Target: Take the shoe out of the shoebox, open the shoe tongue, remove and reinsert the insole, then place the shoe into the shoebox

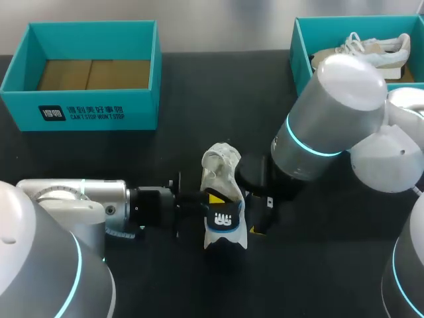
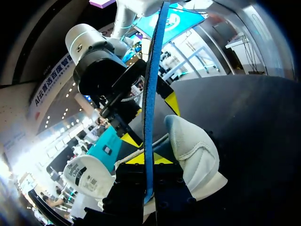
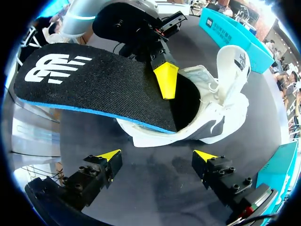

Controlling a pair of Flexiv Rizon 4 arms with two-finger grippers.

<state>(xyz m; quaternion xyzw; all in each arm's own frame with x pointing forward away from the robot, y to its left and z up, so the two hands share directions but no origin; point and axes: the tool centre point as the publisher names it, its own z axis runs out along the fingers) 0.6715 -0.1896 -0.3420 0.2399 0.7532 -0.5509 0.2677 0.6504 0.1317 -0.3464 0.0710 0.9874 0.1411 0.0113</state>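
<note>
- My left fingers [image 3: 165, 80] pinch the insole [image 3: 94, 84], its end inside the shoe [image 3: 221, 117].
- My right fingers [image 3: 109, 155] are spread near the shoe on the surface [image 3: 155, 188].

Left tool [image 2: 149, 159] clamped shut; right tool [image 3: 156, 154] spread wide open.

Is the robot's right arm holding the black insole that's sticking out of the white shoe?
No, it's the left arm. The left jaws hold the black insole that's sticking out of the white shoe. The right wrist view shows it: a yellow tip of the other arm presses on the insole, while the right jaws stand open and empty beside the shoe.
</note>
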